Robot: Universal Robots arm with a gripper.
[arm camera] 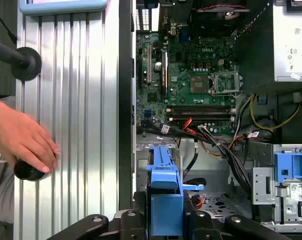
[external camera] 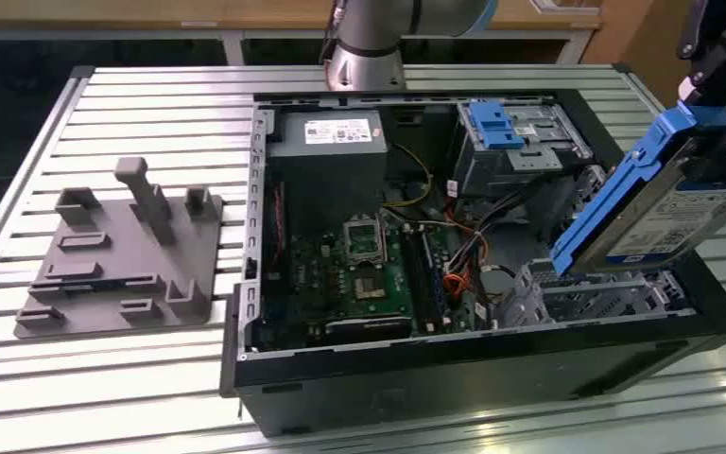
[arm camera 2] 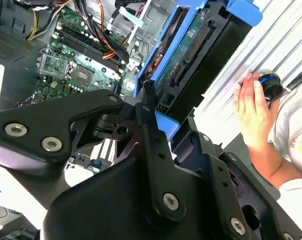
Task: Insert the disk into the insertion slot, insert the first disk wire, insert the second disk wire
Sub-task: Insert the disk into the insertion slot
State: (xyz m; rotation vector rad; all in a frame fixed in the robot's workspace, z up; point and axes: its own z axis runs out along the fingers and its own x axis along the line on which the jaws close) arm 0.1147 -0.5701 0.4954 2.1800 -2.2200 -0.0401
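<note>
Open computer case on a slatted metal table.

- Gripper is at the exterior view's right, above the case. Its fingers pinch the disk at its upper end, on the blue bracket.
- The disk hangs tilted, label side out. Its lower end is down at the mouth of the insertion slot, the small perforated cage in the near corner of the case. I cannot tell whether it touches or has gone in.
- In the second wrist view the gripper clamps the blue frame from both sides, and the disk shows its circuit-board side.
- In the first wrist view the disk is seen edge-on, rising out of the gripper.
- The taller bay with the blue latch stands behind the cage (well apart from the disk).
- Loose orange and black wires lie between the green board and the cage.
- A person's hand rests on the table beside the case.
- A grey fixture plate sits on the table at the exterior view's left.
</note>
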